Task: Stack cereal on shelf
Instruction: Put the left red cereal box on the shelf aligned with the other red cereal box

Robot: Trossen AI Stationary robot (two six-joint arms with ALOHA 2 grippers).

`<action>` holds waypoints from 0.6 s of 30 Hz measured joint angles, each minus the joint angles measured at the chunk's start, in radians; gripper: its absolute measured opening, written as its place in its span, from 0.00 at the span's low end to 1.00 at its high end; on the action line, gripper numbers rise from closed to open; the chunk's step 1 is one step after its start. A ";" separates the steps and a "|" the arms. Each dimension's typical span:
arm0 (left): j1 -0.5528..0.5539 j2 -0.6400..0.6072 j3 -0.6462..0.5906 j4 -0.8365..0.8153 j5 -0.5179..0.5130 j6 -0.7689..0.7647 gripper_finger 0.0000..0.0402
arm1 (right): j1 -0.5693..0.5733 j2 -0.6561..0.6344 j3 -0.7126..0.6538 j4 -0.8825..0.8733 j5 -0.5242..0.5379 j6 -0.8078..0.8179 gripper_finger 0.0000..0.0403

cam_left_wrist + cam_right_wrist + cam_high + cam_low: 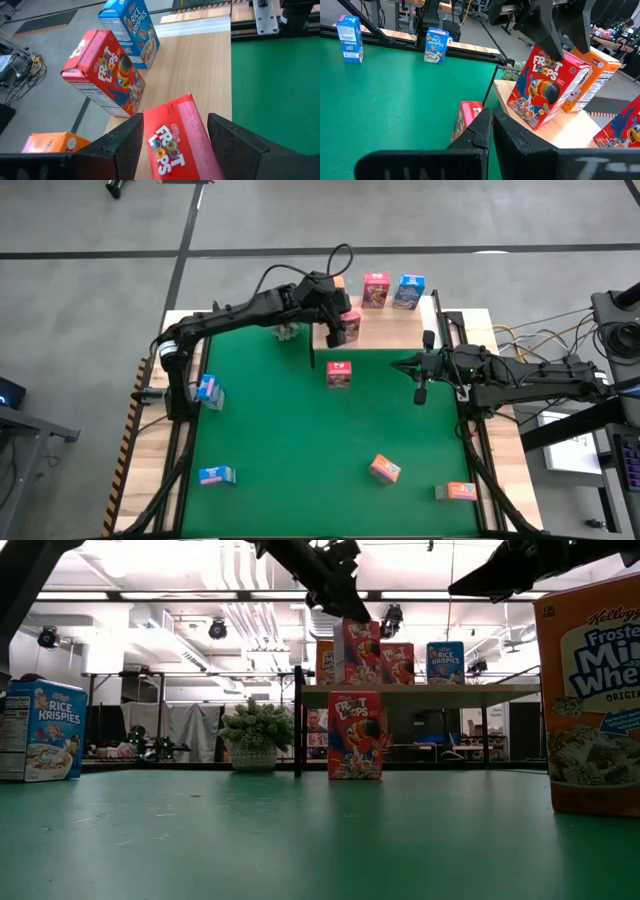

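My green surface (290, 450) fills the high view, with the wooden shelf (385, 328) along its far edge. On the shelf stand a red box (375, 290), a blue box (408, 291) and an orange box (47, 142) that only the wrist views show clearly. My left gripper (172, 137) is over the shelf, fingers spread on either side of another red box (175, 142); the right wrist view shows this box standing upright on the board. My right gripper (491, 125) hangs over the surface by the shelf's right end, fingers pressed together, holding nothing. A third red box (339, 374) stands on the surface just before the shelf. The low view shows a small plant (254, 737).
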 joint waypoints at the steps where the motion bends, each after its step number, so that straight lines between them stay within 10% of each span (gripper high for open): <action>1: 0.000 0.000 0.012 -0.010 0.000 0.004 0.51 | 0.000 0.000 0.000 0.000 0.000 0.000 0.02; 18: -0.096 -0.076 0.144 -0.312 0.000 0.029 0.51 | 0.000 0.033 0.000 0.002 0.000 0.017 0.02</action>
